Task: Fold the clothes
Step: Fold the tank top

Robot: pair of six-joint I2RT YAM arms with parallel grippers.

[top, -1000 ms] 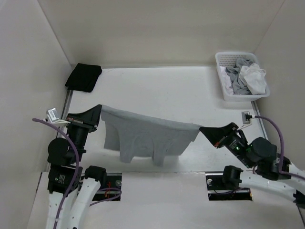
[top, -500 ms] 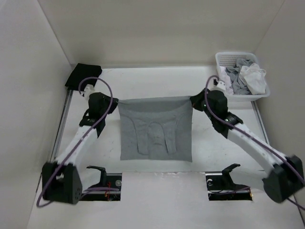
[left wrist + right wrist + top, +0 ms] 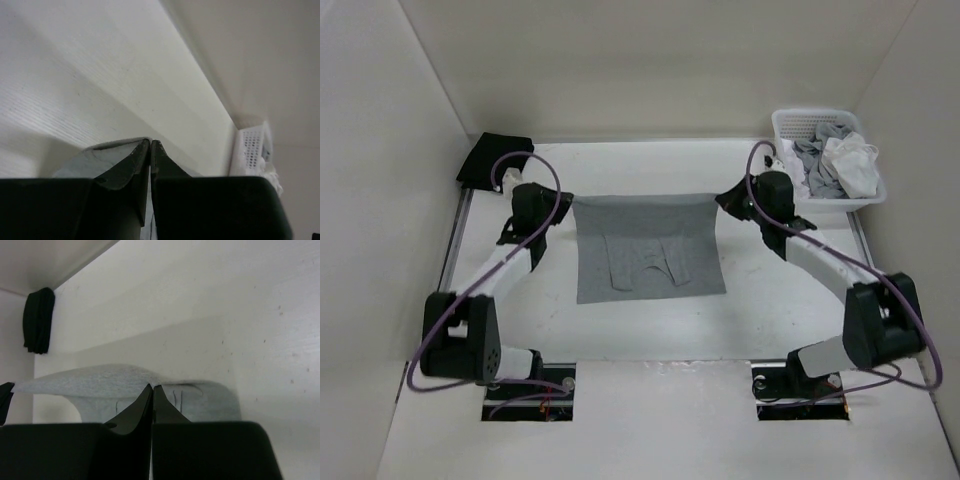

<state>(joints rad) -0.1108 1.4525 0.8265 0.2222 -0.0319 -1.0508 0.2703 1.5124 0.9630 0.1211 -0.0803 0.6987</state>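
Note:
The clothes (image 3: 650, 245), a plain grey short-sleeved shirt, lie spread over the middle of the table with the sleeves folded in on top. My left gripper (image 3: 568, 203) is shut on the far left corner and my right gripper (image 3: 720, 203) is shut on the far right corner, so the far edge runs stretched between them, slightly raised. In the left wrist view the black jaws (image 3: 150, 141) meet with grey fabric (image 3: 95, 155) at their tips. In the right wrist view the shut jaws (image 3: 152, 386) pinch the same grey cloth (image 3: 90, 382).
A black square cloth (image 3: 497, 158) lies at the back left corner, also in the right wrist view (image 3: 38, 320). A white basket (image 3: 786, 160) at the back right holds grey and white garments (image 3: 850, 165); its perforated wall (image 3: 250, 147) shows in the left wrist view. Walls enclose the table.
Both arms have reached from near their bases toward the back of the table, carrying the shirt's held edge with them. The shirt went from hanging in the air to lying on the table.

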